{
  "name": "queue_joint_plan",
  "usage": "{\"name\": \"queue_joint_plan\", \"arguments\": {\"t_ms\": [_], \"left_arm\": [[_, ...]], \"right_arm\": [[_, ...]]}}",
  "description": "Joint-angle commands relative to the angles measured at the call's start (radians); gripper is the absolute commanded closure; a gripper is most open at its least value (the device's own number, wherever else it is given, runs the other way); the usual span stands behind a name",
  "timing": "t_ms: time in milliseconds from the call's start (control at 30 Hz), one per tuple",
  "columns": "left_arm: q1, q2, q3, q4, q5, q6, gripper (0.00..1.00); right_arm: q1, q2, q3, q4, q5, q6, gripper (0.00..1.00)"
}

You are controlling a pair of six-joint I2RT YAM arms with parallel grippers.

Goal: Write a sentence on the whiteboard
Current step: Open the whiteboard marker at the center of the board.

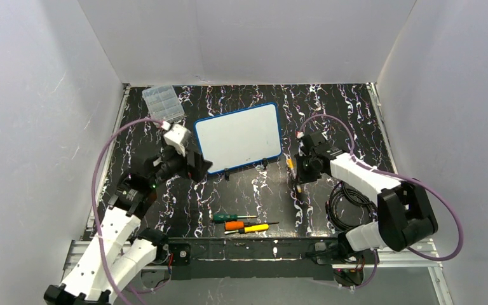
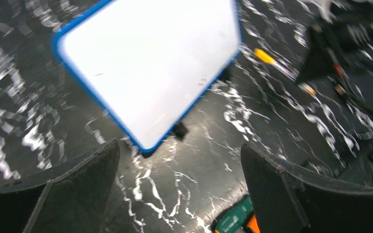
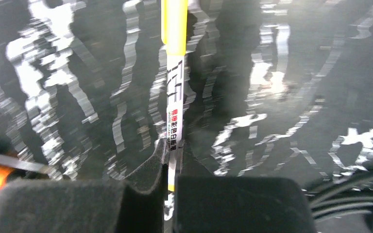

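Overhead view of a black, white-veined counter (image 1: 330,108) walled in by white panels, with two robot arms reaching in from the near edge.

The whiteboard (image 1: 238,135), blue-framed with small black feet, lies near the middle of the counter towards the back, turned a little so its right side sits farther away. Its face is blank: no writing shows on it in any view, so the sentence has not been started.

The right claw (image 3: 171,182) is closed tight on a marker (image 3: 175,92), a thin white barrel with printed text and a yellow end pointing away from the wrist. The marker is low over the counter, just off the board's near right corner (whether it has a cap on cannot be told).

The left claw (image 2: 179,194) is spread wide and holds nothing. It hangs just off the board's near left corner, aimed at the board, with both dark fingers framing the wrist view.

Three screwdrivers (image 1: 241,223) lie near the front edge, and a clear compartment box (image 1: 162,103) sits at the back left.

As a judgement, the task is at its very beginning. The pen is gripped, but bringing the tip to the board, probably steadying the board, and all the writing are left.
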Motion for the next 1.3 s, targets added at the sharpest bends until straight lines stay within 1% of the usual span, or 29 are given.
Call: {"name": "queue_joint_plan", "arguments": {"t_ms": [0, 67, 100, 133, 233, 333, 433, 633, 733, 900, 933, 967, 1000, 1033, 1067, 1100, 1200, 1233, 1267], "left_arm": [[-0.184, -0.063, -0.057, 0.058, 0.142, 0.169, 0.08], [-0.308, -0.069, -0.083, 0.061, 0.162, 0.224, 0.09], [-0.386, -0.065, -0.095, 0.061, 0.156, 0.246, 0.09], [-0.438, -0.057, -0.105, 0.056, 0.142, 0.266, 0.09], [-0.602, -0.017, -0.115, 0.026, 0.047, 0.315, 0.09], [-0.751, 0.033, -0.115, -0.008, -0.048, 0.362, 0.09], [-0.862, 0.069, -0.107, -0.044, -0.15, 0.396, 0.1], [-0.997, 0.08, -0.125, -0.048, -0.303, 0.441, 0.1], [-1.028, 0.1, -0.123, -0.048, -0.316, 0.442, 0.11], [-1.054, 0.119, -0.116, -0.047, -0.326, 0.436, 0.16], [-1.056, 0.122, -0.115, -0.047, -0.318, 0.433, 0.2], [-1.056, 0.127, -0.111, -0.048, -0.313, 0.43, 0.28], [-1.058, 0.133, -0.107, -0.051, -0.31, 0.425, 0.37], [-1.06, 0.14, -0.1, -0.058, -0.306, 0.42, 0.49], [-1.061, 0.149, -0.093, -0.065, -0.303, 0.413, 0.58], [-1.063, 0.157, -0.084, -0.072, -0.298, 0.408, 0.64], [-1.064, 0.186, -0.062, -0.089, -0.28, 0.39, 0.91], [-1.064, 0.193, -0.056, -0.094, -0.278, 0.378, 0.99], [-1.064, 0.197, -0.05, -0.1, -0.281, 0.365, 1.0]], "right_arm": [[0.062, -0.074, 0.105, -0.161, -0.36, -0.069, 0.99], [0.122, -0.084, 0.126, -0.219, -0.436, -0.076, 0.99], [0.154, -0.09, 0.133, -0.238, -0.466, -0.076, 0.99], [0.187, -0.098, 0.139, -0.252, -0.492, -0.075, 0.99], [0.288, -0.128, 0.156, -0.263, -0.588, -0.049, 0.99], [0.347, -0.15, 0.179, -0.269, -0.697, -0.023, 0.99], [0.389, -0.169, 0.201, -0.282, -0.75, -0.015, 0.99], [0.427, -0.151, 0.226, -0.352, -0.807, -0.07, 0.99], [0.451, -0.11, 0.255, -0.404, -0.822, -0.121, 0.99], [0.477, -0.072, 0.294, -0.432, -0.818, -0.157, 0.99], [0.479, -0.069, 0.3, -0.431, -0.827, -0.16, 0.99], [0.479, -0.068, 0.303, -0.426, -0.837, -0.161, 0.99], [0.48, -0.068, 0.306, -0.419, -0.846, -0.161, 0.99], [0.48, -0.069, 0.311, -0.413, -0.852, -0.161, 0.99], [0.48, -0.072, 0.314, -0.409, -0.853, -0.159, 0.99], [0.48, -0.074, 0.317, -0.406, -0.851, -0.157, 0.99], [0.48, -0.085, 0.325, -0.389, -0.832, -0.143, 0.99], [0.48, -0.092, 0.325, -0.378, -0.821, -0.134, 0.97], [0.479, -0.098, 0.325, -0.37, -0.795, -0.124, 0.89]]}}
